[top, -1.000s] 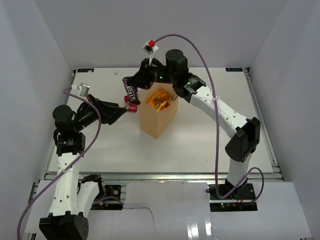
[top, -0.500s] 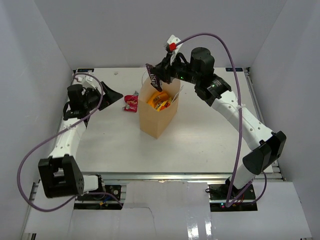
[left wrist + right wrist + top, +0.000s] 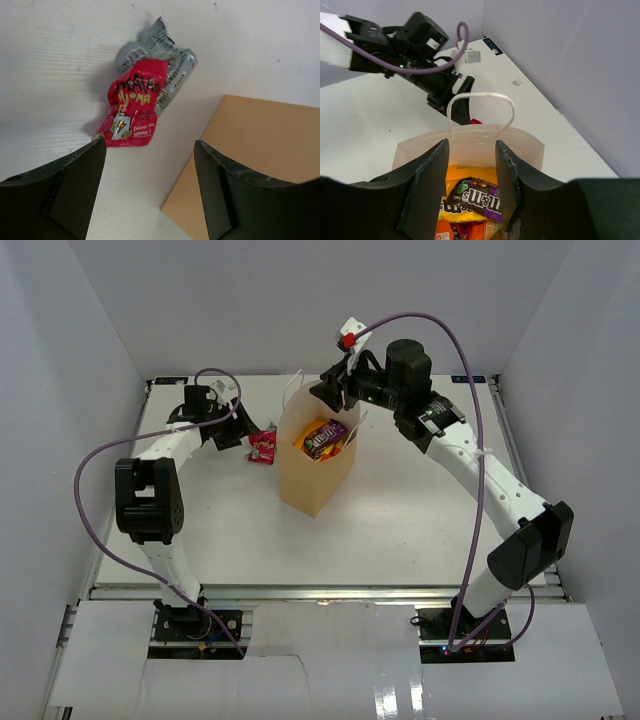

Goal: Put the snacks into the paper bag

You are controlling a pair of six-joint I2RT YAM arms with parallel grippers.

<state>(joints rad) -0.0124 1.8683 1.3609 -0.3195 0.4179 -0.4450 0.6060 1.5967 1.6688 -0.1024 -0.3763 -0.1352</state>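
The tan paper bag point(image 3: 312, 478) stands upright mid-table with its white cord handles point(image 3: 480, 97) up. Inside it lie a dark purple M&M's pack point(image 3: 476, 196), a yellow pack point(image 3: 457, 212) and orange packets. My right gripper point(image 3: 471, 145) is open and empty just above the bag's mouth, and it also shows in the top view point(image 3: 330, 395). A red snack packet point(image 3: 134, 106) lies on the table left of the bag, seen from above too point(image 3: 263, 446). My left gripper point(image 3: 150, 145) is open just short of this packet, beside the bag's side point(image 3: 260, 155).
White walls close in the table on the left, back and right. The left arm point(image 3: 160, 455) reaches along the far left side, and its purple cable point(image 3: 95, 490) loops over the table's left edge. The right arm point(image 3: 470, 460) arches over the right half.
The right gripper has opened and the dark purple M&M's pack now lies in the bag. The left arm has swung to the back left, with its open gripper now at the red packet.
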